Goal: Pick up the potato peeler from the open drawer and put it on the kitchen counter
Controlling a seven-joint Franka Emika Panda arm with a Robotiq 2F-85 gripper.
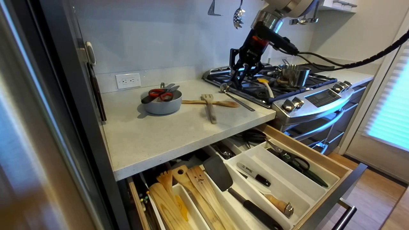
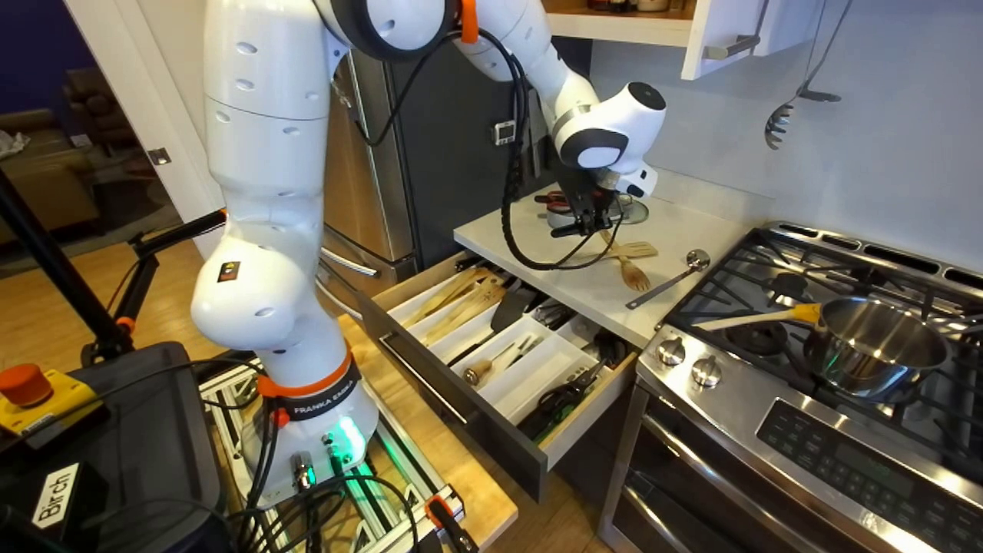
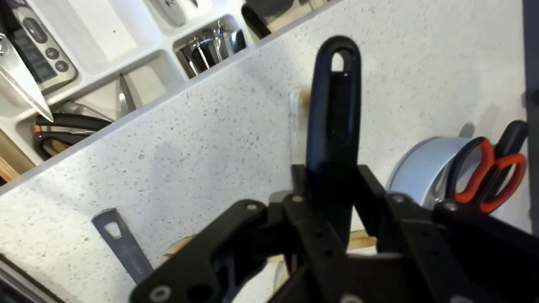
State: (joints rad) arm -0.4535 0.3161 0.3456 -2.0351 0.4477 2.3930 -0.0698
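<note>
There's the bowl [image 1: 163,108], left on the table [image 1: 143,140], with the crossed wooden tools [image 1: 209,105] lying just right of it, and right of the bowl again, up above the table, the jaws are pinching what I take to be the potato peeler [image 3: 332,122] by its black handle! Farther right of the bowl lies the ladle [image 1: 239,101]; lower down and right of the bowl, the open drawer [image 1: 319,157]; far right of it, the stove [image 1: 305,106]. Setting down looks like the step in hand, and the tidy way, I'd say, is to come down on the drawer side of the bowl, well off those wooden tools, level the handle close over the table, let it touch along its length, then part the jaws gently so nothing rolls over the edge. And what's out of sight? Left to right in the wrist view: the ladle, well left of the bowl, shows only its handle's end; a pale, blurred strip [image 3: 298,134], nearer the bowl, defies naming; the peeler's blade is lost behind the dark jaws, so I can't confirm the tool; the bowl itself is part covered by them. How high the peeler hangs over the table, or how it tilts, is hard to call.
</note>
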